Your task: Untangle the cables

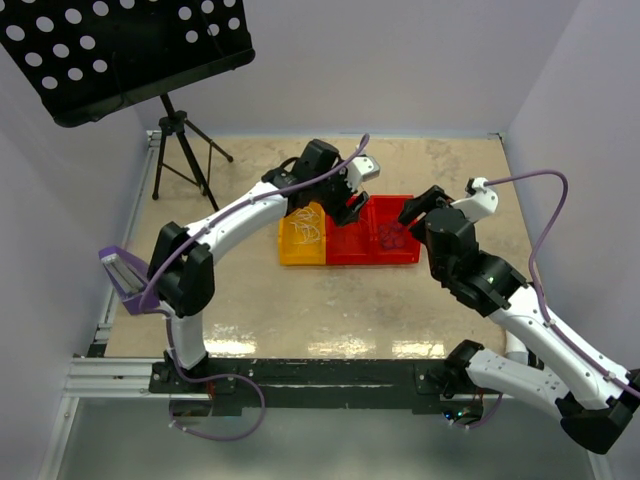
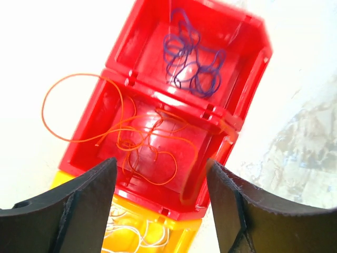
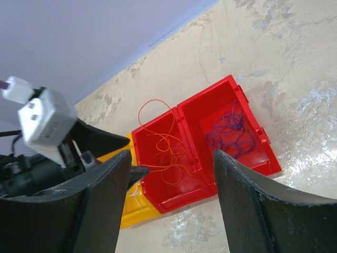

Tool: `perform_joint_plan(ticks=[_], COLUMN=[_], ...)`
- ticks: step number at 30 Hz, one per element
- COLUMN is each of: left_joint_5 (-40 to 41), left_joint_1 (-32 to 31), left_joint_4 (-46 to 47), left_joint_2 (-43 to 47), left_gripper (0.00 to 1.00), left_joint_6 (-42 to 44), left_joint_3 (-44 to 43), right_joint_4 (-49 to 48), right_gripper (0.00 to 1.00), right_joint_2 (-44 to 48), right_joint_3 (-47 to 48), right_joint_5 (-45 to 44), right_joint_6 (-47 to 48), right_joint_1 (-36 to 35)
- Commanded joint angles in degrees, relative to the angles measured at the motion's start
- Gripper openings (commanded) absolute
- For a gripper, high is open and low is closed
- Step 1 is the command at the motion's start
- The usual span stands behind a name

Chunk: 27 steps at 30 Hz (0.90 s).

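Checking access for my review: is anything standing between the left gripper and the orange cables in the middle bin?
Nothing visible does. The left gripper hangs open directly above the middle red bin, where the orange cables lie uncovered.

We look down on a beige, marbled table (image 1: pixel 300 310) with pale walls (image 1: pixel 400 60) on three sides. Three bins stand in a row, touching, near its middle: a yellow bin (image 1: pixel 300 258) on the left, a red bin (image 1: pixel 345 255) beside it and a second red bin (image 1: pixel 395 257) on the right (the row runs across the table). At the far left corner we see a tripod (image 1: pixel 185 150) carrying a black perforated music stand (image 1: pixel 120 50), tilted. Metal rails (image 1: pixel 110 375) run along the near edge.
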<state>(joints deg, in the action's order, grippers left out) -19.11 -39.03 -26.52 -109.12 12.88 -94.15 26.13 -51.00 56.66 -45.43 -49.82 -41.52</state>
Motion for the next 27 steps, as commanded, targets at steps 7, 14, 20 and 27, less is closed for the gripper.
perform_joint_plan(ticks=[7,14,20,27], left_joint_5=[4.1,1.8,3.5,16.5], left_joint_1=[0.5,3.3,5.0,7.6], left_joint_4=[0.5,3.9,-6.0,-7.1], left_joint_2=[3.0,2.8,2.7,10.9], left_gripper=[0.71,0.7,0.81,0.99], left_joint_6=[-1.1,-4.2,-3.8,-5.1], left_joint_3=[0.5,0.8,-8.1,-1.6], right_joint_4=[-2.4,-3.4,-9.1,-18.8], right_gripper=[0.68,0.69,0.76,0.99], right_joint_2=[-0.1,-0.8,-5.7,-11.0], right_joint_3=[-0.3,-2.1,-2.8,2.3], right_joint_5=[1.9,4.3,9.5,20.3], right_joint_6=[0.4,1.1,6.1,16.4], right_joint_1=[-0.1,0.0,0.1,1.8])
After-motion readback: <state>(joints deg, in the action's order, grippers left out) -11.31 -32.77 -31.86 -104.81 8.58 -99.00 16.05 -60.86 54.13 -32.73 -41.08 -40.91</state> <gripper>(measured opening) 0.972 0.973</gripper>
